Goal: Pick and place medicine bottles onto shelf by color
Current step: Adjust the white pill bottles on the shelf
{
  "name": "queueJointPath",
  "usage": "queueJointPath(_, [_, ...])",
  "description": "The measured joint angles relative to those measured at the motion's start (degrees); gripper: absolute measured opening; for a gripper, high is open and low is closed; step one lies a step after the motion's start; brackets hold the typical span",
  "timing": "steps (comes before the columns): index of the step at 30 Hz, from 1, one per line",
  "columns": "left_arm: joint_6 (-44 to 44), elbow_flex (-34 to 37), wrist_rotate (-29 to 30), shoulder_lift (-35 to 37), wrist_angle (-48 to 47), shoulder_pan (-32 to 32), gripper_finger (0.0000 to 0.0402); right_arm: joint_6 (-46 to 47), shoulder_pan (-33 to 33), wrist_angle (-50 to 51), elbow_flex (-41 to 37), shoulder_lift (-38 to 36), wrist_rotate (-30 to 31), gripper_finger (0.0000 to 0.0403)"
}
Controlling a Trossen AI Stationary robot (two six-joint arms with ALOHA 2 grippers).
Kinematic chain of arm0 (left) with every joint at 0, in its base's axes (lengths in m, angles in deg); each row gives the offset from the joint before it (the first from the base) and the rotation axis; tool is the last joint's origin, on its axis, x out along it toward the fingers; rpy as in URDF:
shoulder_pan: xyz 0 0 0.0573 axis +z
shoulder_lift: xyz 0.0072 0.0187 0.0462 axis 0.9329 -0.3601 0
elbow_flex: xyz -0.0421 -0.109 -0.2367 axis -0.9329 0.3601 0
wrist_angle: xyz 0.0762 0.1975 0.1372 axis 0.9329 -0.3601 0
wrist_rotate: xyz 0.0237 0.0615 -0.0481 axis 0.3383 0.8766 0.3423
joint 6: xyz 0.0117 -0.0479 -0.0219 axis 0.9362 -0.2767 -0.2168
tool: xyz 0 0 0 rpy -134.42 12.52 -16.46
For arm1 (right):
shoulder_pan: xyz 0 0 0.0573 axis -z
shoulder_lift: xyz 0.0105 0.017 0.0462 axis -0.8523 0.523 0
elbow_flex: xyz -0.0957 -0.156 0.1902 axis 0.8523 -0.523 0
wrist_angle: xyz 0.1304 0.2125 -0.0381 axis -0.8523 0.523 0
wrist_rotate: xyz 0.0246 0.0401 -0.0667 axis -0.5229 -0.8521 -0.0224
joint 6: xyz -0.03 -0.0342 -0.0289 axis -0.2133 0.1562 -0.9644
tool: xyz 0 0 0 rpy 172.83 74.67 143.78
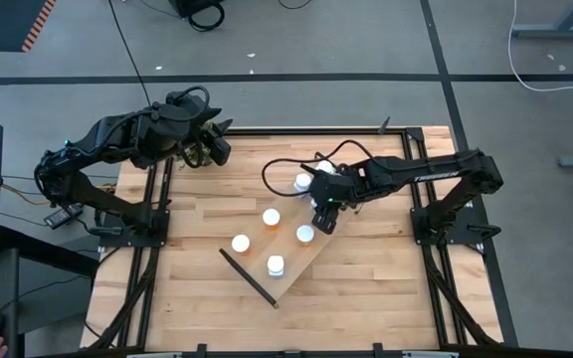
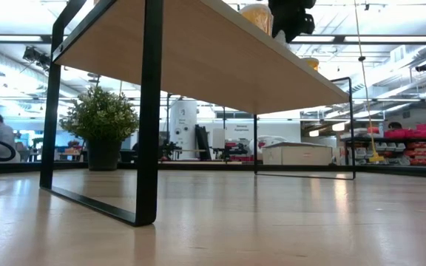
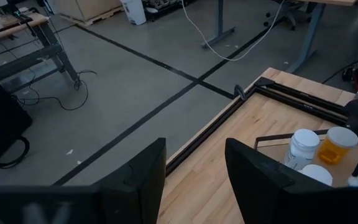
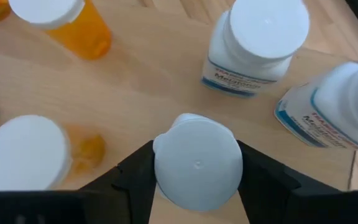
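Observation:
The shelf (image 1: 306, 259) lies slantwise across the table; the low view shows its underside (image 2: 220, 52). Several white-capped bottles stand on it, among them an orange one (image 4: 73, 28), two white ones (image 4: 257, 50) (image 4: 337, 115) and a capped one (image 4: 23, 163). My right gripper (image 1: 324, 214) is over the shelf's middle, part open around one bottle's white cap (image 4: 197, 163); the cap hides that bottle's body. My left gripper (image 1: 212, 149) is open and empty above the table's far left part (image 3: 194, 180). My right gripper has the bottle's round white cap between the two fingers (image 4: 132, 171), one on each side. The fingers come from above, pointing down. The bottle is upright. Whether it stands on the shelf or is lifted, I cannot tell.
Other bottles stand on the shelf, close around the one between my right fingers. Black metal rails (image 1: 250, 278) close the shelf's near end. A black frame edges the table (image 1: 157, 199). A green potted plant (image 2: 102, 122) shows behind the shelf leg in the low view.

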Motion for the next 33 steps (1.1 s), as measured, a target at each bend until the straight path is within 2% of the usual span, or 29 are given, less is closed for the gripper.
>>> queueJointPath(12, [-0.17, 0.0, 0.0, 0.04, -0.06, 0.0, 0.0172, 1.18, -0.33, 6.38, 0.45, -2.35, 0.04, 0.0201])
queueJointPath(18, [-0.21, 0.0, 0.0, 0.04, -0.45, 0.0, 0.0172, 1.23, -2.13, 6.13, 0.45, -2.43, 0.38, 0.0201])
queueJointPath(23, [-0.21, 0.0, 0.02, 0.04, -0.51, 0.0, 0.0172, 1.94, -3.43, 6.04, 0.45, -2.43, 3.86, 0.0201])
queueJointPath(33, [-0.26, 0.0, 0.02, 0.04, -0.6, 0.0, 0.0172, 3.32, -3.39, 3.18, -2.04, -2.36, 4.13, 0.0201])
